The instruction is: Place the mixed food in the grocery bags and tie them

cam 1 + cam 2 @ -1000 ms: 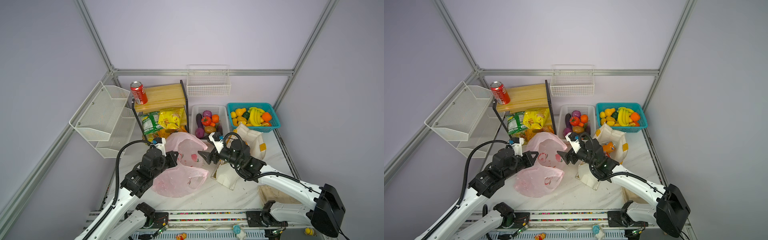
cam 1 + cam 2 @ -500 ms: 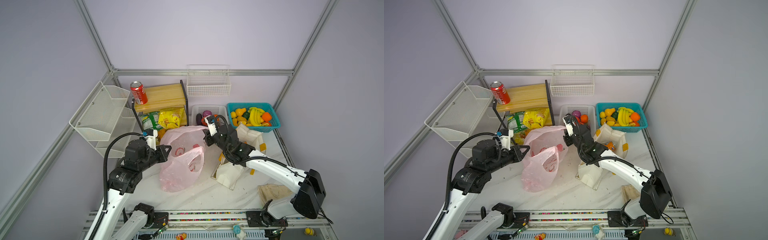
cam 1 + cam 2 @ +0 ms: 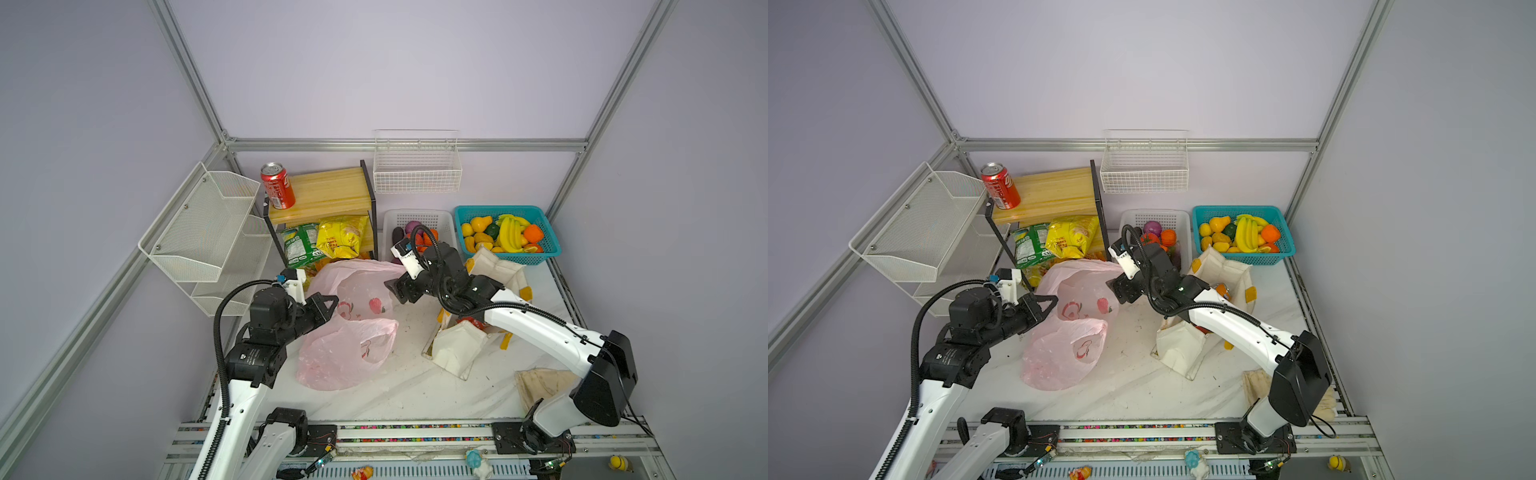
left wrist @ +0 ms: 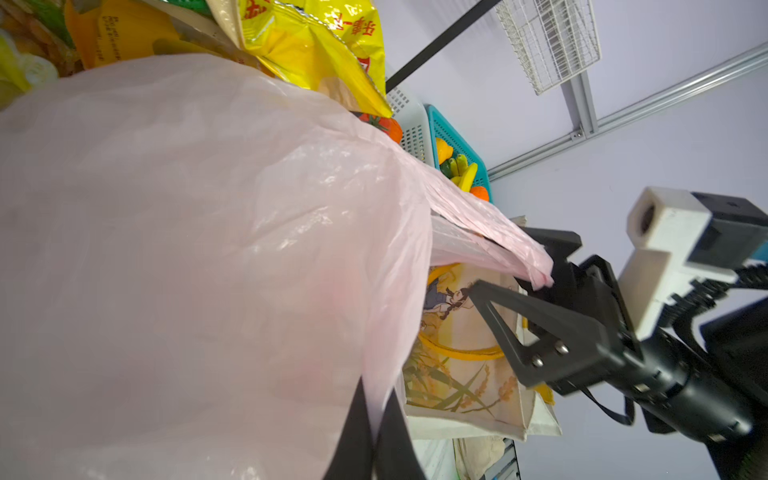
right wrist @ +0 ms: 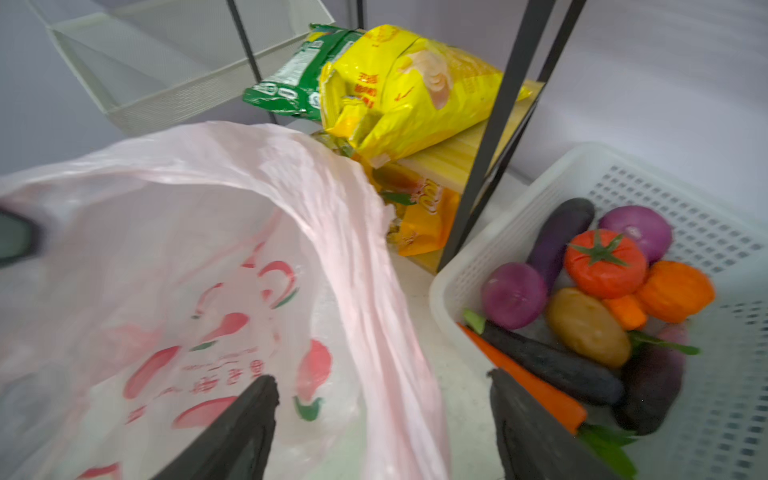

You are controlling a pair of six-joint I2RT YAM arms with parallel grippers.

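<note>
Pale lilac walls and an aluminium frame enclose a white marbled tabletop [image 3: 415, 390]. The left arm climbs from the near-left rail, bends at a raised elbow and reaches right, with its wrist about level. The left fingers [image 3: 329, 303] are pinched together on the left rim of the pink bag [image 3: 345, 357], and the left wrist view shows plastic caught between them. The right arm rises from the near-right corner and stretches its white forearm left and far, over the white canvas tote [image 3: 455, 353], with the wrist tipped down. The right fingers [image 3: 394, 291] stand wide; the bag's right rim drapes between them, not clamped. The pink bag sits left of the tabletop's middle, its mouth lifted and its body slumped toward the near side. The tote lies to its right, mouth open. At the far left a wooden shelf [image 3: 328, 195] carries the red cola can [image 3: 277, 185], upright. At the far centre a white basket [image 3: 432, 218] holds the tomato [image 5: 602, 266], potato [image 5: 586, 326] and purple onion [image 5: 513, 295], just beyond the right fingers.
</note>
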